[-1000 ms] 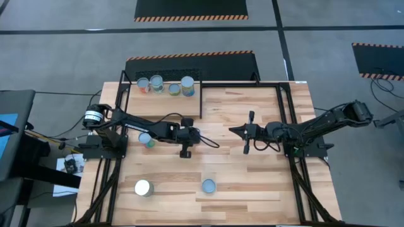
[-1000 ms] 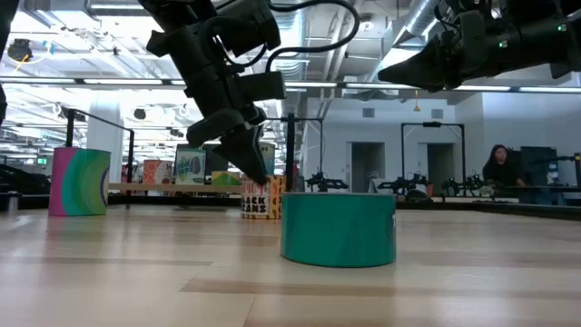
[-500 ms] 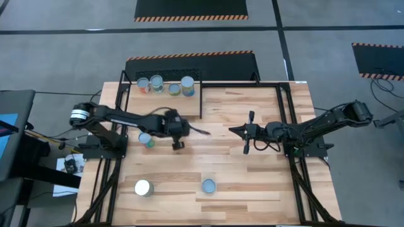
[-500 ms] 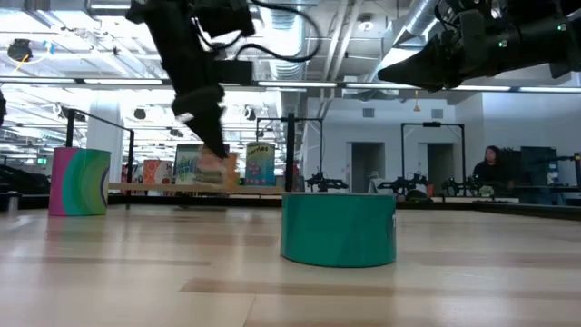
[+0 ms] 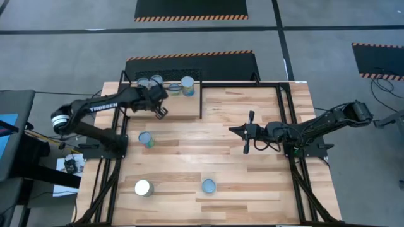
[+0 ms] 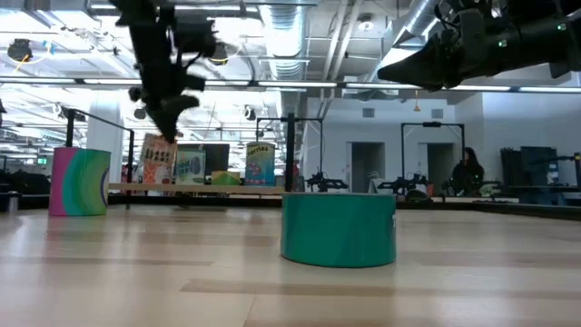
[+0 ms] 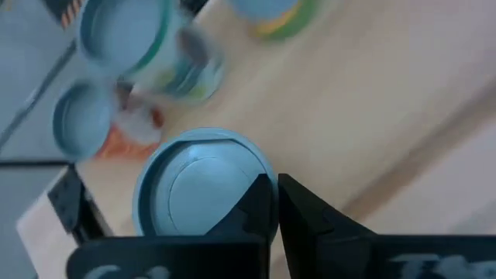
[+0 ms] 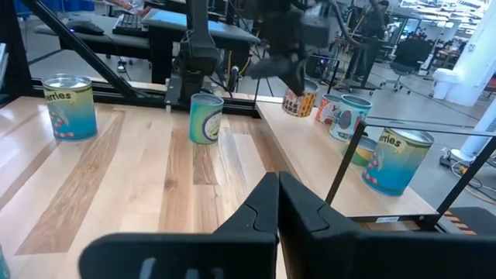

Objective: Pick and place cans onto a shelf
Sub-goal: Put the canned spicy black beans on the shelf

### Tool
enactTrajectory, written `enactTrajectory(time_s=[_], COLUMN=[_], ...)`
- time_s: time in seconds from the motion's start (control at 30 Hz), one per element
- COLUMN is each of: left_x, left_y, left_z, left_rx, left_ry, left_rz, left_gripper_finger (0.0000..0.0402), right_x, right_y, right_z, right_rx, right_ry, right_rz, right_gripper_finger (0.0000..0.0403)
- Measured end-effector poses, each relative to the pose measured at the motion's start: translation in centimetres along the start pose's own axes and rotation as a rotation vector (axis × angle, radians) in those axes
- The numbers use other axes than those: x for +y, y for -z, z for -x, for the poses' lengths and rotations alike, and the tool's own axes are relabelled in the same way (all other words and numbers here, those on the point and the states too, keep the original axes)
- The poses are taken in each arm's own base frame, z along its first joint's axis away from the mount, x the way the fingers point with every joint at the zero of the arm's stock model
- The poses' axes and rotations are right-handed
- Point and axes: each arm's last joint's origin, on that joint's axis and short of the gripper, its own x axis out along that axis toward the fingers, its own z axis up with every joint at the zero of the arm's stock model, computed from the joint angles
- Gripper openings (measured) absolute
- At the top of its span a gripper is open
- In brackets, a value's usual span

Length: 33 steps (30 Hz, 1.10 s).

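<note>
High view: we look straight down on the whole surface [image 5: 240, 151] and both arms. Low view: we sit at surface height, close behind a teal can [image 6: 339, 229], facing the room. Left wrist view: we look down, very near, onto the shelf [image 7: 364, 108]. Right wrist view: we look across the surface toward the shelf; the high view shares it.

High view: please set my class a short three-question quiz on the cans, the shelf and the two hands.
1. True or false: the right hand grips a can.
2. How many cans stand on the bare tabletop? A two, B three, C five.
3. Fill in: the left hand, pinching one can at its rim, hangs over the ___.

Key: 1 false; 2 B; 3 shelf.
</note>
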Motion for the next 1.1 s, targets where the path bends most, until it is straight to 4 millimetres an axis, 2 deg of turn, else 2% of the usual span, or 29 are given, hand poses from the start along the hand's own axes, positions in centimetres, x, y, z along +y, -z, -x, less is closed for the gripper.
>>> enactTrajectory(time_s=[0.13,0.37,0.7,1.1], left_x=[1.9,3.2,4.1,5.0], left_y=[0.9,2.0,1.8,1.8], left_z=[-2.3,-4.2,-4.9,-5.2], left_rx=[0.048,0.077,0.039,0.044], left_ry=[-0.041,-0.073,-0.076,-0.083], left_rz=[0.058,0.103,0.131,0.143], left_gripper_finger=[0.0,0.0,0.0001,0.0044], right_x=[0.0,0.0,0.0,0.0], right_y=[-0.1,-0.1,-0.1,-0.1], right_z=[0.0,0.0,0.0,0.0], right_rx=[-0.008,-0.008,-0.008,-0.008], right_ry=[0.001,0.001,0.001,0.001], right_rz=[-0.002,-0.002,-0.003,-0.003], right_gripper_finger=[0.0014,0.0018,0.0014,0.0013])
